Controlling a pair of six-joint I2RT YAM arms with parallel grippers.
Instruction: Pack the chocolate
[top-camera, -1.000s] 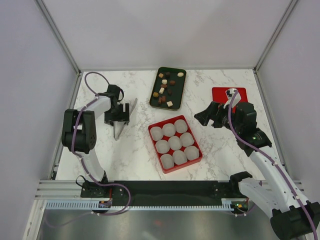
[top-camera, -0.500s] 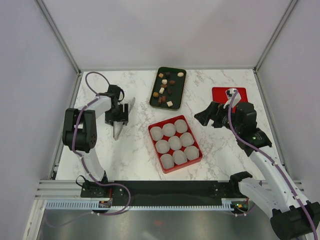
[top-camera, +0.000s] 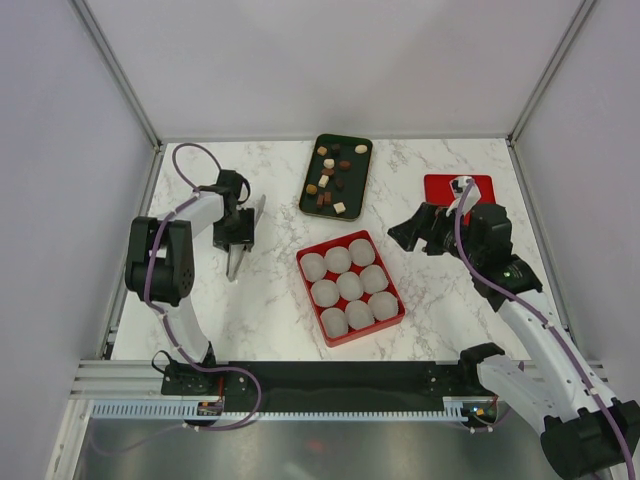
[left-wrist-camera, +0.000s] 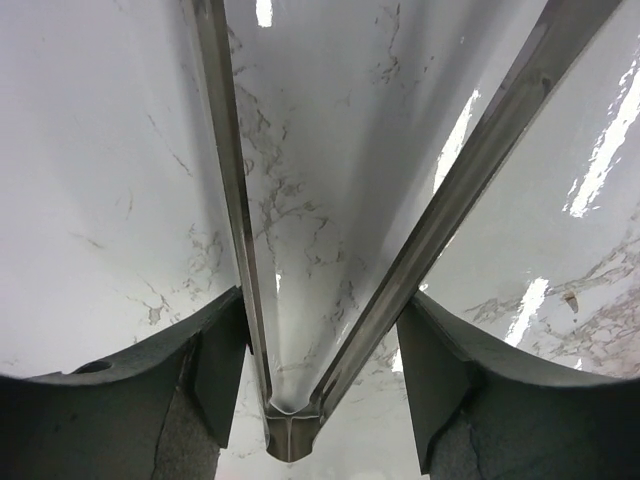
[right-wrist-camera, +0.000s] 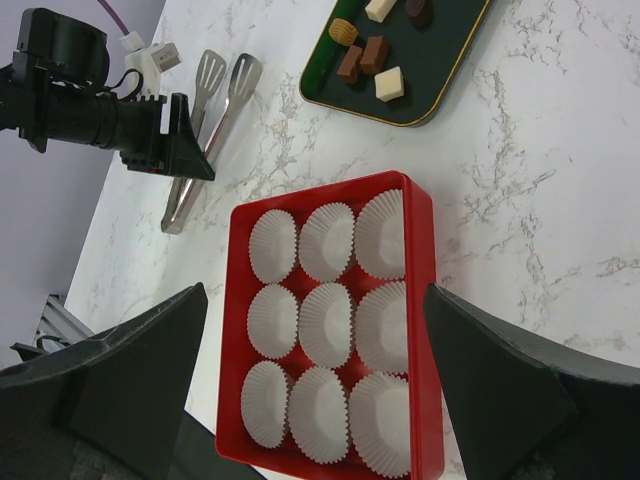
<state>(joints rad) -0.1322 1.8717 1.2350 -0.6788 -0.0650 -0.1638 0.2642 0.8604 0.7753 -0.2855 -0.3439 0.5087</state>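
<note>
The chocolate (top-camera: 330, 180) is several small brown, tan and cream pieces on a dark green tray (top-camera: 356, 182) at the back centre; some pieces (right-wrist-camera: 365, 60) also show in the right wrist view. Metal tongs (top-camera: 240, 255) lie on the marble at the left. My left gripper (top-camera: 238, 232) has come down over them, and both fingers press on the two arms (left-wrist-camera: 225, 150) just above the hinge. My right gripper (top-camera: 408, 232) hangs open and empty, right of a red box (top-camera: 345, 338) lined with white paper cups (right-wrist-camera: 325, 325).
A flat red lid (top-camera: 440, 186) lies at the back right, partly under the right arm. White walls with metal posts close in the table on three sides. A black rail runs along the near edge.
The left gripper's fingers have closed in on the tongs, whose tips now stand closer together. The right arm has barely moved.
</note>
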